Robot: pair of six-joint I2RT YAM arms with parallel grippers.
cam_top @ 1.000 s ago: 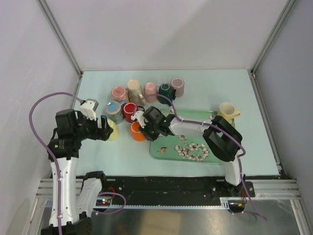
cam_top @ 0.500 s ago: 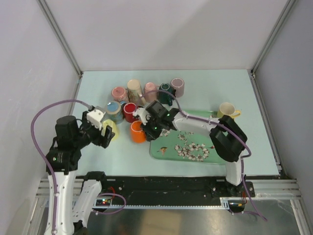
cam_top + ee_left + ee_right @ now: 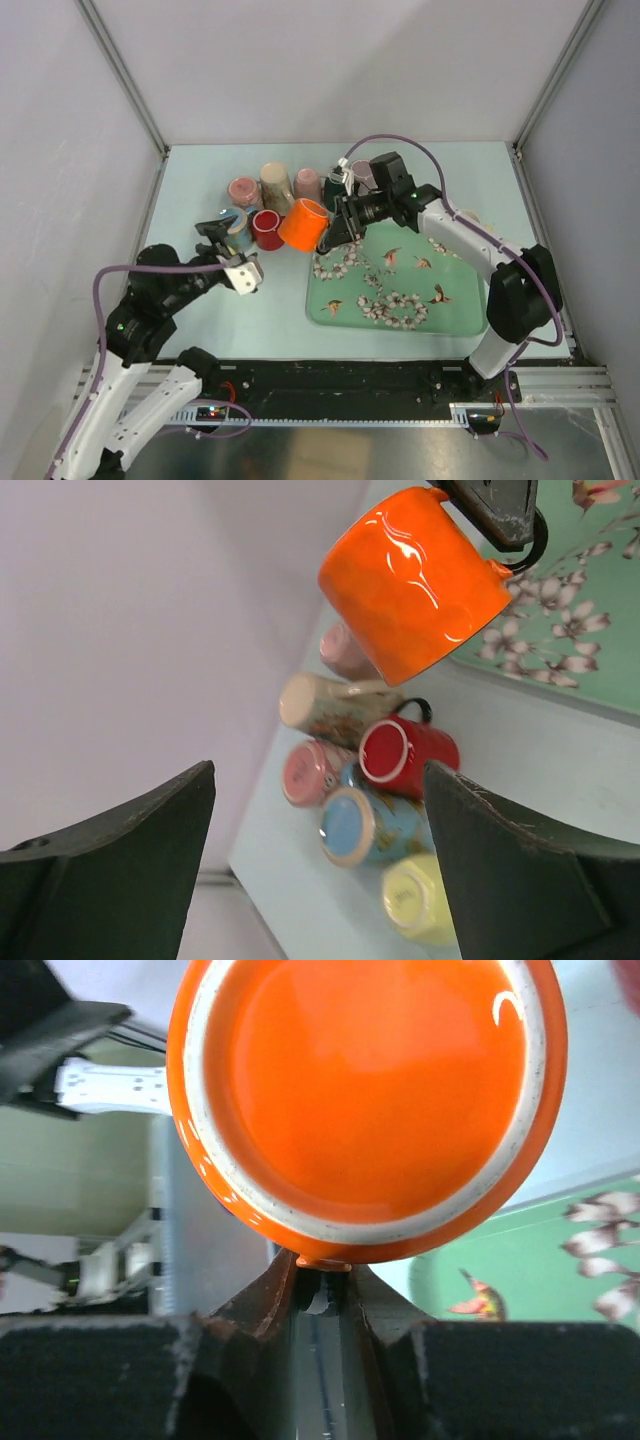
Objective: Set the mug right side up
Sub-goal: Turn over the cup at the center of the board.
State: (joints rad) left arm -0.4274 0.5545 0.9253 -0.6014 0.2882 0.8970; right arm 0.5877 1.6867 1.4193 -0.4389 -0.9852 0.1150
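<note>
So the orange mug [image 3: 304, 224] was up off the desk, hanging tilted in the air a bit left of centre and a little toward the far edge, right by the left rim of the green flowery tray [image 3: 470, 322]. Really glossy bright orange glaze, with shiny highlights all over the side. The round end facing the right wrist cam had a pale speckled ring around it, and honestly I couldn't tell if that was the mouth or the bottom. The right fingers [image 3: 262, 1312] were pinched tight on its handle. The left fingers [image 3: 130, 870] were spread wide with nothing in them, up in the air left of centre. The red mug [image 3: 266, 229] and the rest of the bunch sat to the left of and behind the orange one.
</note>
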